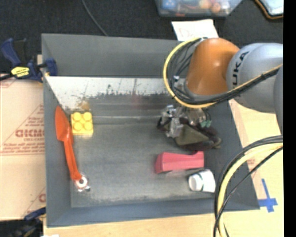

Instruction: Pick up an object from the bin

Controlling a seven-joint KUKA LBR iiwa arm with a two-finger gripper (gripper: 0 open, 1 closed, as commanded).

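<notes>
My gripper [176, 124] hangs under the orange wrist cover at the bin's right side, toward the back. It is low over a dark olive, crumpled-looking thing [197, 138] and overlaps that thing's left end. Whether it touches it I cannot tell. A pink wedge-shaped block [180, 162] lies just in front of the gripper. A small white capped thing [202, 181] sits by the block's right end, near the front right corner.
A yellow studded brick [82, 123] lies at the back left. An orange plastic scoop [67, 144] with a white-tipped handle runs along the left wall. The arm and its cables cover the bin's right rim.
</notes>
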